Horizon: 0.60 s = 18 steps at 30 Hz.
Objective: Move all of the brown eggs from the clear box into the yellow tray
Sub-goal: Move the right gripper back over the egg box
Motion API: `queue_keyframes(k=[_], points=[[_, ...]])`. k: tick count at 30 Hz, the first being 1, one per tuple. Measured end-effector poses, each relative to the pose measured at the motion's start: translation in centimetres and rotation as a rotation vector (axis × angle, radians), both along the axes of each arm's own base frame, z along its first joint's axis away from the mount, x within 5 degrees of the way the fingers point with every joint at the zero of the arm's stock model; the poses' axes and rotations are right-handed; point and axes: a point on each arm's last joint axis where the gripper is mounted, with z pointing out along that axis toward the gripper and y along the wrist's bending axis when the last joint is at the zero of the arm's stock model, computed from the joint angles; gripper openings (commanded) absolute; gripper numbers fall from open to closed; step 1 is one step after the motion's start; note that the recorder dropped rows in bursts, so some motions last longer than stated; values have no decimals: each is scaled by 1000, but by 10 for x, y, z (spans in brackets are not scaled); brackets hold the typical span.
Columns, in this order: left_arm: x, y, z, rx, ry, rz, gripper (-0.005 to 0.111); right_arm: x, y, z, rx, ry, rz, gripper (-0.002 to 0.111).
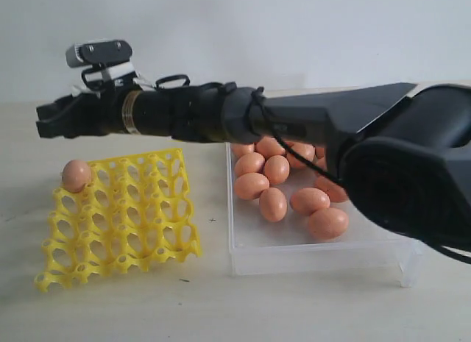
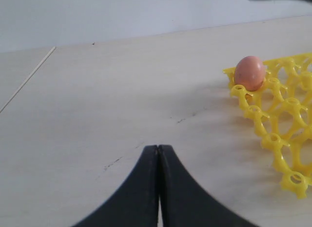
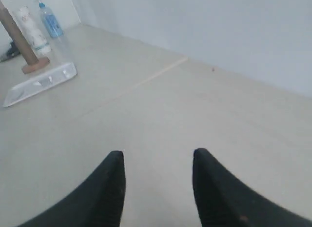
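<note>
— Where are the brown eggs (image 1: 273, 204)?

— Nearly all lie heaped in the clear box (image 1: 316, 259) on the right of the tabletop (image 1: 221, 305), touching one another. One egg (image 1: 76, 175) sits in the far left corner cell of the yellow tray (image 1: 151, 235), which lies near the box, on its left.

— How will they handle?

— Light, I'd judge, and smooth and rounded, so apt to slip or roll. The shell would crack under a hard squeeze. I'd take one across its narrow middle and close the jaws gently. I'd start at the edge of the heap, where the neighbours leave some room.

— And the arms?

— The right arm (image 1: 294, 121) stretches nearly level across from the right, passing over the box. The right gripper (image 1: 45, 121) hangs above the tray's far left corner, higher than the seated egg and clear of it. Its wrist view shows the jaws standing apart with nothing between them, only bare tabletop beyond.

— The other one?

— The left gripper (image 2: 158, 156) has its jaws pressed together and holds nothing. It is held well above bare tabletop, off to the left of the tray.
</note>
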Motion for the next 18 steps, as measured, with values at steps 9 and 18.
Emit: queue_keyframes(k=[9,18], points=[[0,0,0,0,0,0,0,-5,-24,78,-81,-197,-131,37],[0,0,0,0,0,0,0,-21,-95,94,-674,-318,-375,31]])
